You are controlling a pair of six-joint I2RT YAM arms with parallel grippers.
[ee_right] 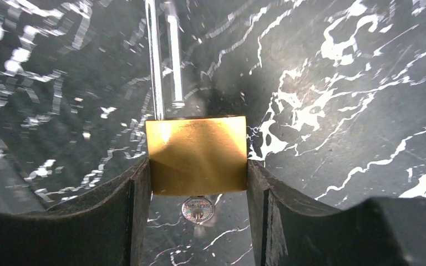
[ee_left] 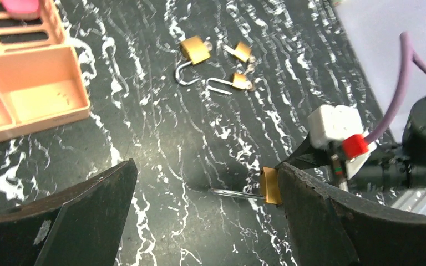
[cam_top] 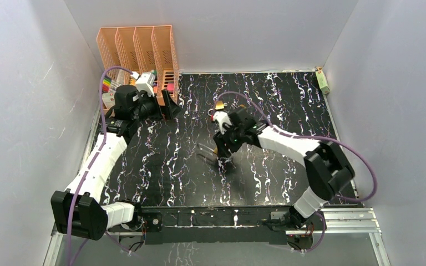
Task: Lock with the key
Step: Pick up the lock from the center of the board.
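Near the middle of the black marbled table [cam_top: 288,100], the right gripper [ee_right: 198,174] is clamped on the flanks of a brass padlock with a steel shackle [ee_right: 197,149]. The shackle stands open, pointing away, and the round head of the key, already in the lock, faces back between the fingers. Hold the body steady and keep that key clear. Farther left, the left gripper [ee_left: 206,166] hangs spread wide, empty. It should come to the shackle of the held padlock. There are three loose brass padlocks [ee_left: 194,50] farther off, right of the orange plastic organiser [ee_left: 33,94].
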